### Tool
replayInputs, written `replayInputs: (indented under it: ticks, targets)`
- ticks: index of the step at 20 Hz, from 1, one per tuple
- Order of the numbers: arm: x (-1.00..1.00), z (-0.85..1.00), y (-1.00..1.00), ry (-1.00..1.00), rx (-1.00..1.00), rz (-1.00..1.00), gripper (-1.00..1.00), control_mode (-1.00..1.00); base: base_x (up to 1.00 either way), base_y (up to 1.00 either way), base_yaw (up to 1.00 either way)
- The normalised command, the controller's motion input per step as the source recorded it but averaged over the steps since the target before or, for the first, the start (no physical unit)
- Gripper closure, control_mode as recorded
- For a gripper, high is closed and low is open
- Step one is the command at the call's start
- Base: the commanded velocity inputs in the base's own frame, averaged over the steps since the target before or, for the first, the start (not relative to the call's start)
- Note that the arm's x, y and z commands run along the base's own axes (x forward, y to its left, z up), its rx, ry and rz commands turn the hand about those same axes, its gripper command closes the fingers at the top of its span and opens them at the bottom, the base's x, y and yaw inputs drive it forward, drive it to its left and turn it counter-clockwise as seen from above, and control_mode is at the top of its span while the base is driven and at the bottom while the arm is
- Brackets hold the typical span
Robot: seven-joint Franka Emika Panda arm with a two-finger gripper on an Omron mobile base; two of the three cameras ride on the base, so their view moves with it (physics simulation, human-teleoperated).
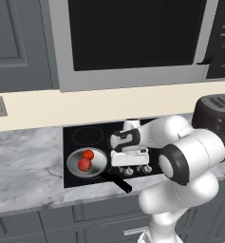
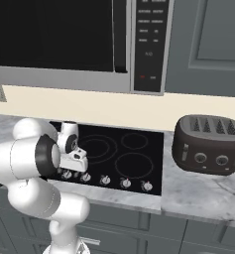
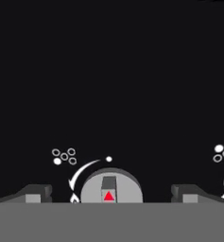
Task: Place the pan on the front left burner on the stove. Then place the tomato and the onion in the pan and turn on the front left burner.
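White arm bent low, hand point(image 3: 108, 194) pointing down (fingers spread wide)

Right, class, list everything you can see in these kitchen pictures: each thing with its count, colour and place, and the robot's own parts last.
Round silver-grey metal frying pan: one, black handle, on the wide front left ring of the cooktop.
Glossy bright-red tomato: one, in the pan.
Duller pinkish-red onion: one, in the pan, next to the tomato.
Flat black glass stove: one, set in the marble counter.
Small silver knobs: a row along the stove's front edge; one with a red triangle lies between the finger tips in the hand view.
Dark four-slot toaster: one, on the counter to the right of the stove.
Steel microwave: one, above the stove.
Grey cabinets: above and below the counter.
White arm's gripper: one, open, over the knob row.
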Motion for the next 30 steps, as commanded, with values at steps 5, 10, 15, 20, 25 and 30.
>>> replayInputs:
  ticks: [5, 10, 15, 20, 25, 30]
  targets:
    - [-0.37, -0.15, 0.01, 0.03, 0.00, 0.00, -1.00, -1.00, 0.00, 0.00, 0.00]
    - [0.01, -0.32, 0.00, 0.00, 0.00, 0.00, -1.00, -1.00, 0.00, 0.00, 0.00]
    - [0.15, -0.05, 0.00, 0.00, 0.00, 0.00, -1.00, -1.00, 0.00, 0.00, 0.00]
    - [0.19, -0.08, 0.00, 0.00, 0.00, 0.00, -1.00, -1.00, 0.00, 0.00, 0.00]
    - [0.29, -0.12, 0.00, 0.00, 0.00, 0.00, -1.00, -1.00, 0.00, 0.00, 0.00]
    - [0.03, -0.24, 0.00, 0.00, 0.00, 0.00, -1.00, -1.00, 0.00, 0.00, 0.00]
